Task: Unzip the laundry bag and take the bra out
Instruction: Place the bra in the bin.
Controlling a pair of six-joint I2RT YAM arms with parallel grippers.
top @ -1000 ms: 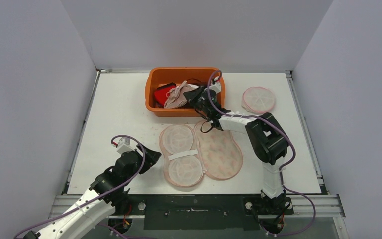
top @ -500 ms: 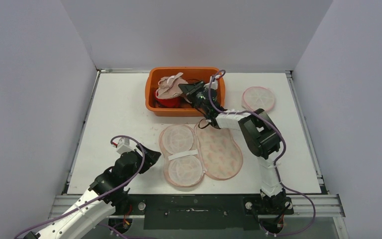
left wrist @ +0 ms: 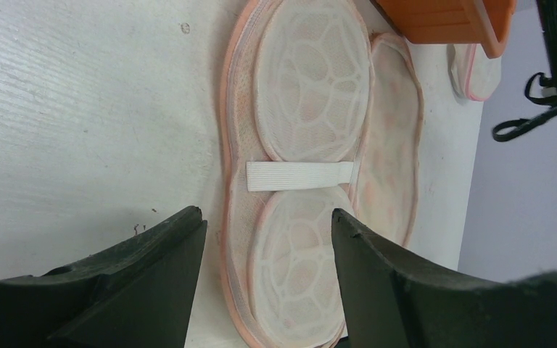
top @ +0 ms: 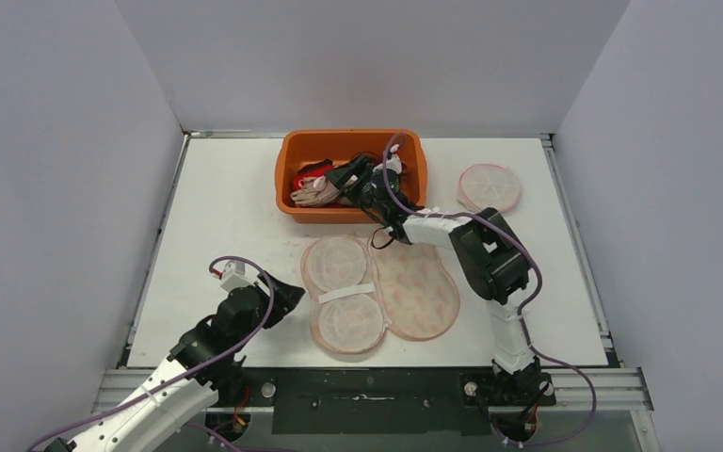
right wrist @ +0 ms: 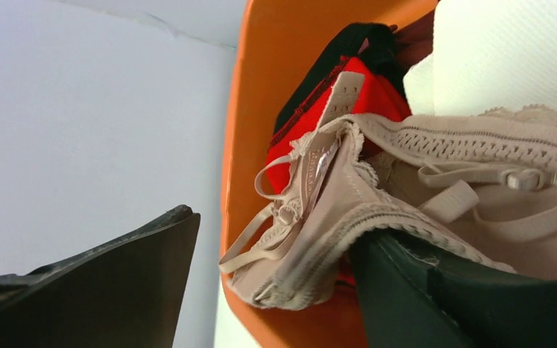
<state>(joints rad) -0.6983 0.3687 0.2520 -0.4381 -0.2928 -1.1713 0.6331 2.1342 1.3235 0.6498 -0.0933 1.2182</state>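
Observation:
The pink mesh laundry bag [top: 381, 287] lies unzipped and spread flat on the white table, with its two round cups [left wrist: 312, 94] and a white strap [left wrist: 301, 175] facing up. The beige lace bra [top: 313, 193] lies inside the orange bin [top: 287, 151], on top of red and black garments [right wrist: 355, 101]. My right gripper [top: 346, 177] reaches into the bin and is open. The bra [right wrist: 406, 188] drapes loosely over its right finger, not pinched. My left gripper [left wrist: 268, 221] hovers open just left of the bag [top: 287, 297], holding nothing.
A second round pink mesh bag [top: 490, 186] lies at the back right of the table. The orange bin's rim [left wrist: 442, 18] stands just behind the open bag. Grey walls close in the table on three sides.
My right gripper carried the bra leftward over the bin, then opened. The bra dropped from a raised bunch down onto the clothes in the bin. The left arm stayed still.

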